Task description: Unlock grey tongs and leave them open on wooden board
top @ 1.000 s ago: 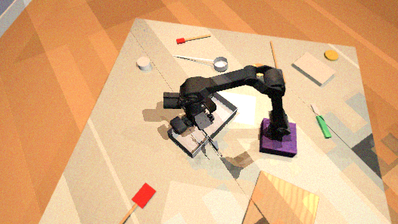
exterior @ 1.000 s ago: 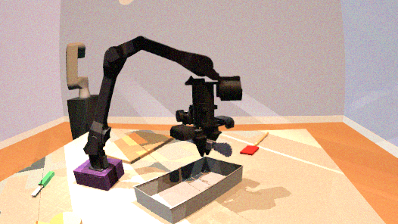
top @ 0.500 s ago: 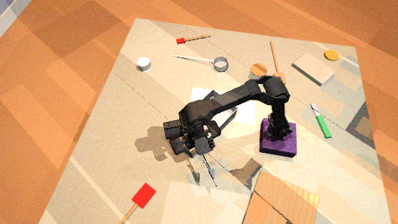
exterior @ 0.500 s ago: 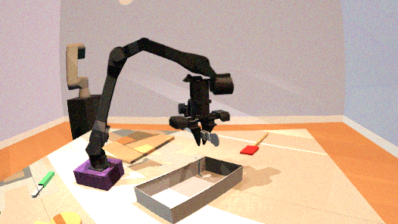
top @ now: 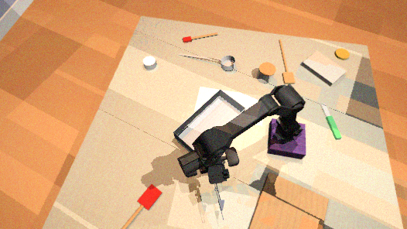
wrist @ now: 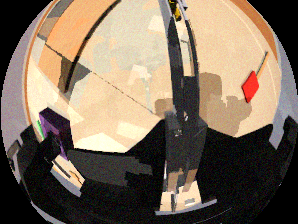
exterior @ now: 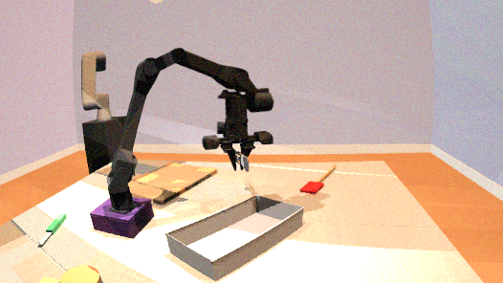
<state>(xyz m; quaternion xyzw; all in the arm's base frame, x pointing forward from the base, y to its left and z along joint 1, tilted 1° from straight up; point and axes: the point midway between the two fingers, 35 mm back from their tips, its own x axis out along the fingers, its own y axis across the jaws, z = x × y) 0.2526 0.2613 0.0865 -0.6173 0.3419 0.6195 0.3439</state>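
The grey tongs (top: 220, 201) (exterior: 246, 163) (wrist: 175, 60) are held off the table by my gripper (exterior: 240, 164), which is shut on them. They stick out toward the front in the top view, and in the wrist view their two long arms run close together up to the top edge. Whether they are locked cannot be told. The wooden board (top: 278, 213) (exterior: 177, 178) (wrist: 75, 30) lies flat, to the right of the tongs in the top view. The roasting tin (top: 196, 112) (exterior: 258, 245) stands behind the gripper there, with no tongs across it.
A red spatula (top: 149, 196) (exterior: 312, 186) (wrist: 250, 87) lies on the side away from the board. The arm's purple base (top: 287, 150) (exterior: 121, 224) stands beside the tin. A green-handled knife (top: 333, 128) (exterior: 56, 224) lies beyond it. A measuring cup (top: 228, 69) and an orange-lidded jar (top: 267, 69) are farther back.
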